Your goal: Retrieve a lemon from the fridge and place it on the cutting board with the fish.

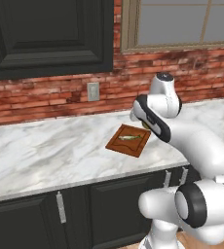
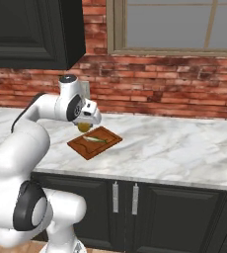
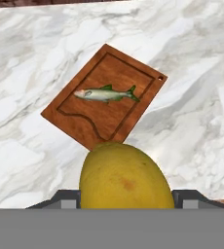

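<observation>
- White marbled surface (image 1: 46, 146) along the wall.
- Red brick wall (image 2: 160, 94) with a socket plate (image 1: 93, 91).
- Window (image 2: 179, 24) above.
- Dark cabinets (image 1: 36, 214) below.

I have the arm (image 1: 196, 146) folded forward from the base, elbow high, forearm angled down toward the cutting board (image 3: 104, 97). The wrist is turned so the hand points down, with the gripper (image 2: 84, 127) hanging above the near edge of the board and not touching it. Its jaws are closed on the lemon (image 3: 126, 177), which sits between the two fingers and bulges out below them, held clear of the board.
</observation>
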Controlling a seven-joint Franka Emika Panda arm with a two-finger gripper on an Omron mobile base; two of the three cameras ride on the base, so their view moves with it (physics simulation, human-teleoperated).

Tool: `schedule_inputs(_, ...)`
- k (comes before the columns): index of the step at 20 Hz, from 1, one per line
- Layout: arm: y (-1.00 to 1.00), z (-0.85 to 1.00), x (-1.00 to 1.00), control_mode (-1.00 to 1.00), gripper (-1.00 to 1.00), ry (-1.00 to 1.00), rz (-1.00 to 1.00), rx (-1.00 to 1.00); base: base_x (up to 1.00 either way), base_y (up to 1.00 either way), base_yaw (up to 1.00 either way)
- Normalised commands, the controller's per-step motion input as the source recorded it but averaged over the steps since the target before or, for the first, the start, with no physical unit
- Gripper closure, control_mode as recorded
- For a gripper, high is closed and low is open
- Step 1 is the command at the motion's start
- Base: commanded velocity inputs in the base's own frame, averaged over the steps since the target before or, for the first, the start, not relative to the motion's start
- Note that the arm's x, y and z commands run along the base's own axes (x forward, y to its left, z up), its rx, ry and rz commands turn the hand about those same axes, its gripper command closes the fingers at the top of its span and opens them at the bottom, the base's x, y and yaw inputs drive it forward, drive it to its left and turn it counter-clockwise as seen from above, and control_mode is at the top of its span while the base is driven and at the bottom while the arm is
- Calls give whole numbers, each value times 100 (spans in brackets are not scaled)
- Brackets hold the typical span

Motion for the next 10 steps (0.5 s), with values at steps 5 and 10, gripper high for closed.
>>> schedule_inputs(5,0,-28,46,-100,100,-5,0,0,0,0,0)
schedule_inputs(10,0,-30,44,-100,100,-8,0,-2,0,0,0)
